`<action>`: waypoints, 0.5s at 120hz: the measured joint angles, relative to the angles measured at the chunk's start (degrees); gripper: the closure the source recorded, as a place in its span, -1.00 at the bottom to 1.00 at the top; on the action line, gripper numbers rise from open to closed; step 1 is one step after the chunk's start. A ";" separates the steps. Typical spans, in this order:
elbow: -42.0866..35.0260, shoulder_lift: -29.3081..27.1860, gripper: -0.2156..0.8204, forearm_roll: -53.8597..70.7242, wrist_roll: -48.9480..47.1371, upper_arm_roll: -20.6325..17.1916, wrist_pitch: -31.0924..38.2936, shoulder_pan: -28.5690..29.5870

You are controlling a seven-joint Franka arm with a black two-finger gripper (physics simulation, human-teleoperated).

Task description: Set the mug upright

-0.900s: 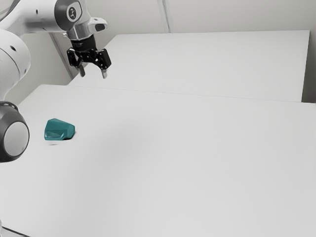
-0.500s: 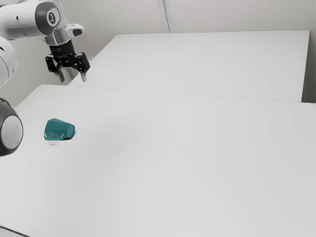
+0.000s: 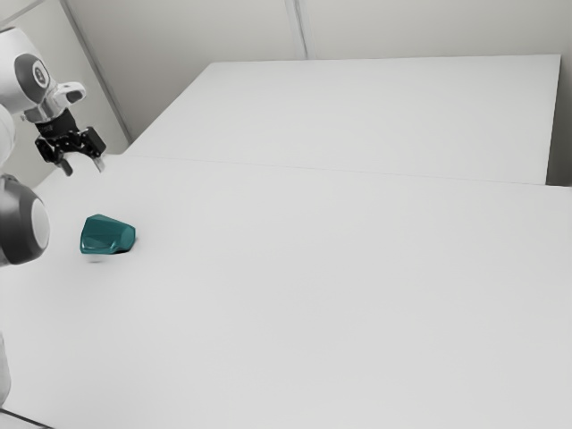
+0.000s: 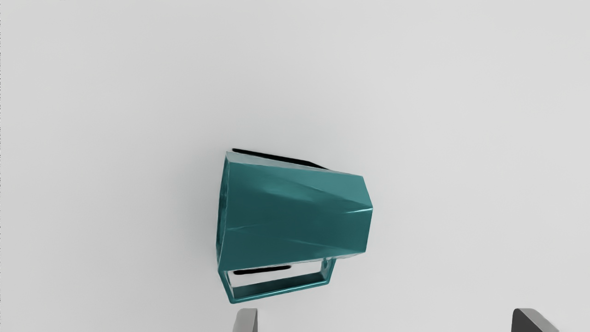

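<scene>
My gripper hangs above the table near the exterior view's left edge, higher than the mug and apart from it. A teal faceted mug lies on its side on the white table. In the wrist view the mug shows its closed rectangular handle on the side toward my fingertips, with its rim at one end and its narrower base at the other. The gripper is open, its two fingers far apart with nothing between them.
The white table spreads out around the mug. Behind it, a large white raised panel or surface stands toward the back, with grey walls beyond.
My gripper has travelled toward the exterior view's left and somewhat lower, with the arm drawing back. The mug lies where it was.
</scene>
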 joint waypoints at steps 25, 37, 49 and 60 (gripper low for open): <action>-0.27 2.79 -0.58 -3.31 7.73 -0.56 -0.55 5.38; -0.72 3.18 -0.58 -3.87 10.83 -0.57 -1.36 6.37; -0.61 4.50 -0.58 -4.88 13.63 -0.65 -1.71 7.41; -0.07 6.14 -0.58 -6.59 16.03 -0.76 -1.71 8.56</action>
